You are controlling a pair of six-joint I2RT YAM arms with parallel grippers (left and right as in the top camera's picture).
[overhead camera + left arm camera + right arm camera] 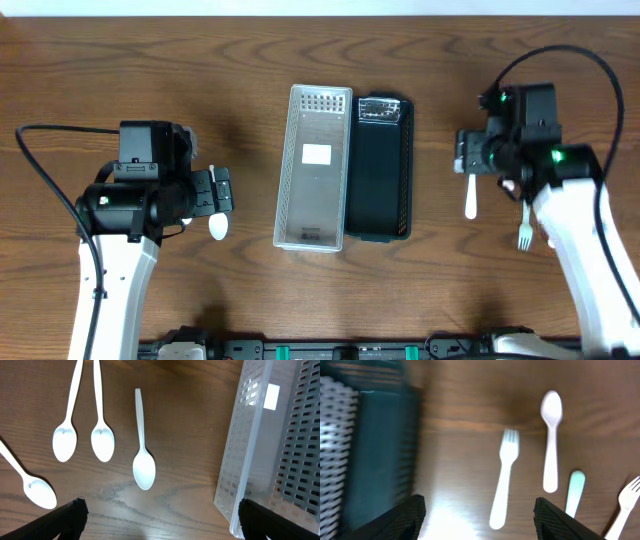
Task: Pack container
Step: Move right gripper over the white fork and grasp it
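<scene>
A white perforated basket point(313, 168) and a dark container point(380, 170) lie side by side mid-table. My left gripper point(222, 190) stands open just left of the basket, over several white spoons point(143, 467). Its fingers point(70, 516) have only bare wood between them, and the basket wall point(235, 460) is by the right finger. My right gripper point(462, 155) stands open to the right of the dark container, holding nothing. Below it on the wood lie a white fork point(504, 477), a white spoon point(551, 440) and a teal-handled piece point(575, 492). The right wrist view is blurred.
Another white fork point(523, 236) lies by the right arm, seen also at the right edge of the right wrist view as a fork point(627, 505). The dark container point(380, 445) fills the left of that view. Black cables loop off both arms.
</scene>
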